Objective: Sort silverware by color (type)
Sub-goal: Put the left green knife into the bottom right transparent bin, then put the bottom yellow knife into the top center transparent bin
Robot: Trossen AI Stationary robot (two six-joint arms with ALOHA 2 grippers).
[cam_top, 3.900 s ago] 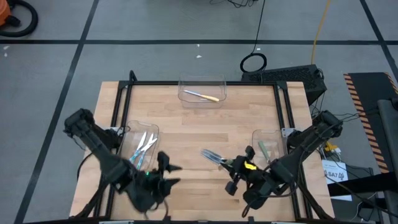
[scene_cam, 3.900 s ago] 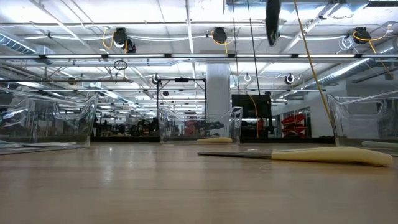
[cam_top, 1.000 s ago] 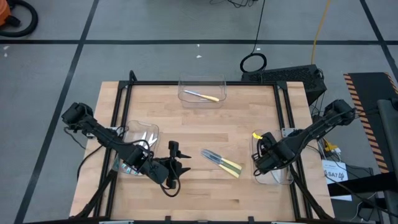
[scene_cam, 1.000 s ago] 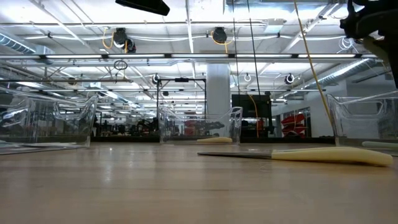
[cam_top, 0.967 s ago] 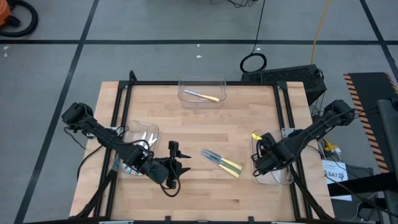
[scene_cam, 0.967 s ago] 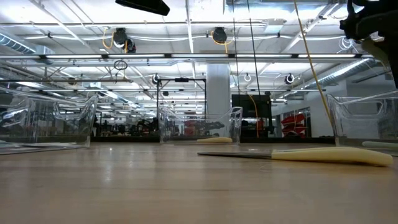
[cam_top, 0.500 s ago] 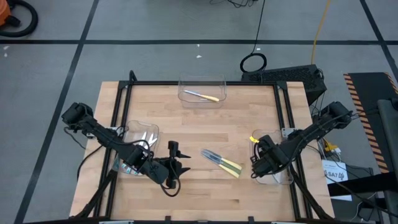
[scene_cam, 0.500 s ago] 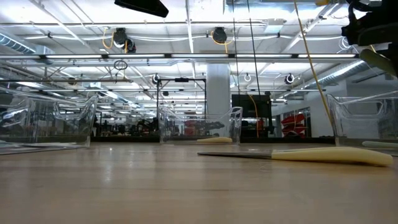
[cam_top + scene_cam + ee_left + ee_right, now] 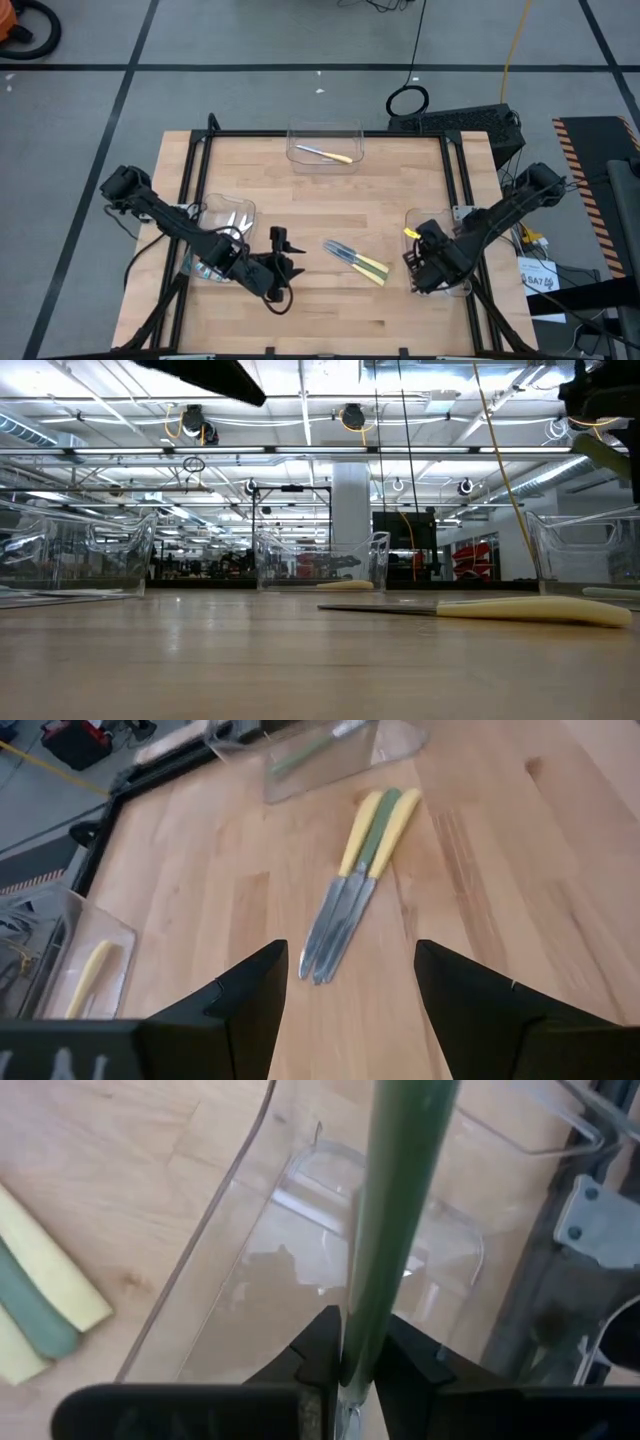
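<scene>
My right gripper [image 9: 360, 1355] [image 9: 424, 258] hovers over the clear right bin [image 9: 250, 1280] [image 9: 447, 285], shut on a green-handled utensil [image 9: 395, 1190]. In the low view that handle [image 9: 606, 455] slants below the gripper at the upper right. Three knives [image 9: 356, 259] [image 9: 362, 865], two yellow-handled with a green one between them, lie flat side by side on the wood at mid-table. My left gripper [image 9: 345, 1010] [image 9: 285, 264] is open, raised just left of the knives' blade tips. My right gripper pinches the green handle [image 9: 358, 1330] between its two fingers. The handle slants from the fingertips back up toward the wrist camera, across the fingers rather than along them. The utensil is lifted clear above the right bin. Its head is hidden behind the fingers.
A clear bin at the far edge [image 9: 324, 146] holds a yellow-handled utensil [image 9: 325, 153]. The left bin [image 9: 222, 238] holds silver-headed utensils. A yellow knife [image 9: 530, 610] shows low across the table. Black frame rails [image 9: 200, 160] border the table's sides.
My right gripper has carried the green-handled utensil from mid-table to over the right bin, staying shut on it. The three knives on the table have not moved.
</scene>
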